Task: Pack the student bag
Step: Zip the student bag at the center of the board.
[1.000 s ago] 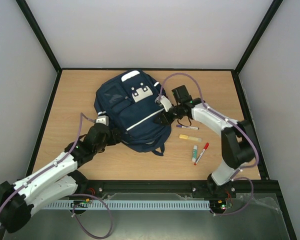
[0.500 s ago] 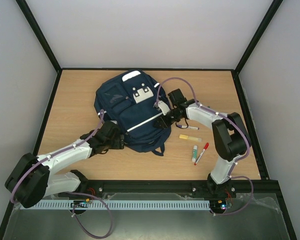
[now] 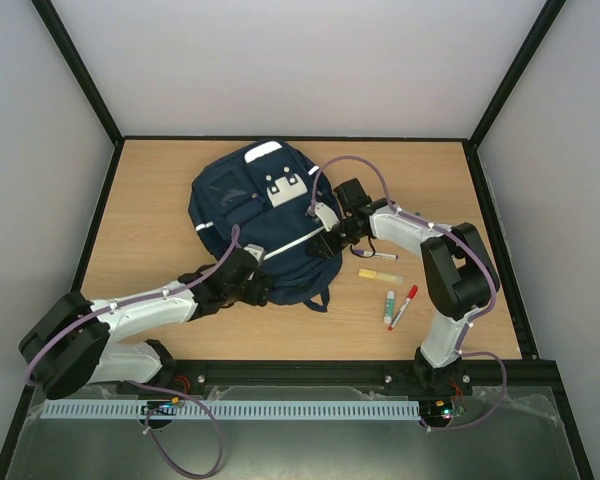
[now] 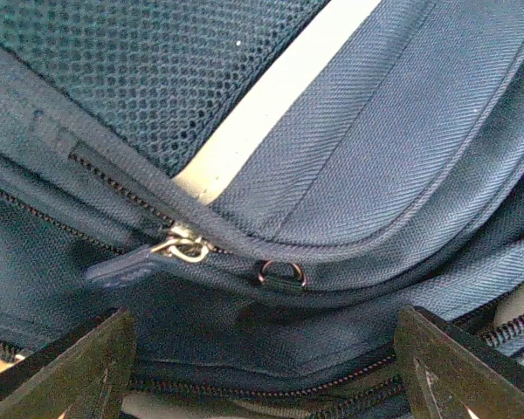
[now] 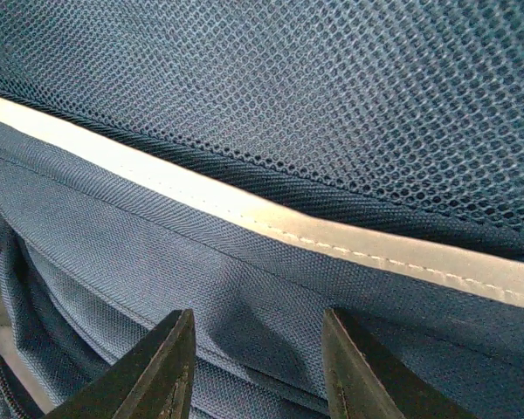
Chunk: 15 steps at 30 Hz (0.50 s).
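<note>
The student bag [image 3: 260, 215] is a navy backpack with white stripes, lying flat mid-table. My left gripper [image 3: 264, 289] is at its near edge. In the left wrist view the gripper [image 4: 262, 358] is wide open over the navy fabric, just below a brass zipper pull [image 4: 182, 247] and a small metal ring [image 4: 282, 272]. My right gripper [image 3: 326, 243] is at the bag's right side. In the right wrist view it [image 5: 262, 367] is open, its tips against the fabric below the white stripe [image 5: 271, 218], with a slight fold between them.
Right of the bag lie a white marker with a blue cap [image 3: 375, 255], a yellow highlighter [image 3: 380, 273], a green-and-white stick [image 3: 389, 306] and a red pen [image 3: 404, 306]. A black frame borders the wooden table [image 3: 150, 200].
My left arm has swung right along the bag's near edge, from its left corner to its lower middle. My right gripper has moved slightly inward and stayed at the bag's right side.
</note>
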Each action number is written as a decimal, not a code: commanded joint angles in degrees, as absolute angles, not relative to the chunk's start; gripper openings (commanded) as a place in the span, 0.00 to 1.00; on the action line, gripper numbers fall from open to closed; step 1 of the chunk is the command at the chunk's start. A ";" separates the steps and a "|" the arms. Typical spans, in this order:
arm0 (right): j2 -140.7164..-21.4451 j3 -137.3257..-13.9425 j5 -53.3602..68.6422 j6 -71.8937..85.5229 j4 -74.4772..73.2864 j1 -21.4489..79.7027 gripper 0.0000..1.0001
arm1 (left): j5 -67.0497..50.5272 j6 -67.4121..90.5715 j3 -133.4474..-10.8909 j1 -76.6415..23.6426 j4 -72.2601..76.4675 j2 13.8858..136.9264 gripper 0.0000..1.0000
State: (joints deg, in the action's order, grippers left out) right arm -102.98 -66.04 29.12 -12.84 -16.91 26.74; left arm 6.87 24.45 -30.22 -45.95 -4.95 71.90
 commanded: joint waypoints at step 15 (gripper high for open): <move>-88.20 -62.76 28.39 -14.16 -22.03 26.89 0.48 | 2.30 22.31 -40.14 -49.45 9.85 85.97 0.81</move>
